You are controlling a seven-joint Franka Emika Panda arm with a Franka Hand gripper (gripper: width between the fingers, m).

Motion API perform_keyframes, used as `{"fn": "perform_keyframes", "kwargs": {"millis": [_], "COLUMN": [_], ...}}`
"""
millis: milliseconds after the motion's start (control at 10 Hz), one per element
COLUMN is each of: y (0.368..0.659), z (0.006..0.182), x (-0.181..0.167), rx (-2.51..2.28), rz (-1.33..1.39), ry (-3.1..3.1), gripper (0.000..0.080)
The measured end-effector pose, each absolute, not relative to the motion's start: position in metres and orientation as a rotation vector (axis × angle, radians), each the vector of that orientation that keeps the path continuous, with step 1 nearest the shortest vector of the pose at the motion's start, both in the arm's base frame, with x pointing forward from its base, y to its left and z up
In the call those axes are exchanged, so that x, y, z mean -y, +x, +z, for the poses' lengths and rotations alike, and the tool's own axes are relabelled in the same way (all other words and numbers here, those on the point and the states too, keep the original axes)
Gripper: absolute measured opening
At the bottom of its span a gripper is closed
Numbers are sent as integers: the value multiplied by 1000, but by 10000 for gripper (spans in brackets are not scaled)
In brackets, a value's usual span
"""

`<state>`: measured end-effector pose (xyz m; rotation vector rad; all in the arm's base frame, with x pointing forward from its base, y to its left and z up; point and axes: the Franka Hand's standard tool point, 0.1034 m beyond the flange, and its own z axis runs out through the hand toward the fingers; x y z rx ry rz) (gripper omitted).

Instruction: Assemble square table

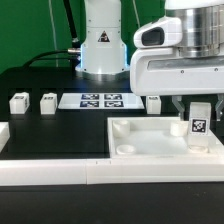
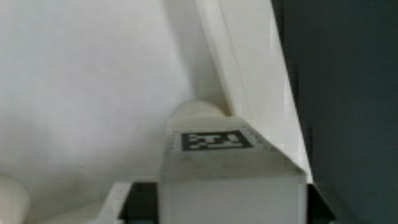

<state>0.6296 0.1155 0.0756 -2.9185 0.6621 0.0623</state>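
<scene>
Filling the lower right of the exterior frame, the tabletop [image 1: 150,158] lies flat on the black table [image 1: 40,135] with its raised rim up. Its front edge runs close along a long white rail [image 1: 60,172] at the bottom of the frame, and bare black surface lies open on its left. A tagged leg [image 1: 198,122] stands upright on the tabletop near the frame's right edge. The gripper [image 1: 197,102] hangs straight down over that leg from the upper right, with the bulky hand just above it. The jaws press the leg. Across the middle of the frame, from the left, sit a far leg [image 1: 18,101], a second leg [image 1: 48,101], the marker board [image 1: 97,100] and a third leg [image 1: 153,103] just behind the tabletop's rear rim, all apart from each other.

The wrist view adds the close look. The tagged leg [image 2: 205,190] shows its tag [image 2: 217,139] to the camera and sits against the tabletop's rim [image 2: 240,60], with dark table [image 2: 347,100] beyond. The fingers are not clear here.
</scene>
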Motion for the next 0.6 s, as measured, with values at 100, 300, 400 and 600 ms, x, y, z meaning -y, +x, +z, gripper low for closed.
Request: {"fn": "perform_keyframes", "kwargs": {"millis": [100, 300, 400, 600], "y": [633, 632, 632, 632], "z": [75, 76, 75, 74], "x": [-114, -117, -118, -117], "rx": [-818, -1301, -1518, -1782], "rz": [96, 144, 169, 173], "ry": [-2879, -2714, -2595, -2392], "gripper": [293, 293, 293, 293]}}
